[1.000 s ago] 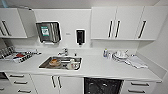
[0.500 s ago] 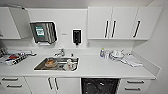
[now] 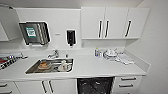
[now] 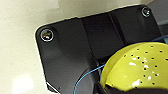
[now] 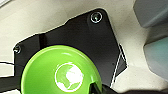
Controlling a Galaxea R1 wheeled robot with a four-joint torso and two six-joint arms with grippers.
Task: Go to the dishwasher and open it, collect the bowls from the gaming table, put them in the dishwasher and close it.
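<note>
The dishwasher (image 3: 95, 85) shows as a dark opening under the white counter, right of the sink, with faint rack lines inside. A yellow bowl (image 4: 140, 65) speckled with dark dots sits close in the left wrist view, and my left gripper (image 4: 117, 88) is shut on its rim. In the right wrist view a bright green bowl (image 5: 60, 72) with a white mark in its middle is held by my right gripper (image 5: 98, 89), shut on its edge. The gaming table is out of view.
A steel sink (image 3: 50, 66) holding dishes is set in the counter (image 3: 95, 67). A bottle and clutter (image 3: 112, 54) stand at the back right. White wall cabinets (image 3: 115, 23), a paper dispenser (image 3: 35, 33) and drawers (image 3: 127, 83) surround the spot.
The whole kitchen picture has shifted slightly left and grown a little, so the camera has moved. Nothing on the counter has changed place.
</note>
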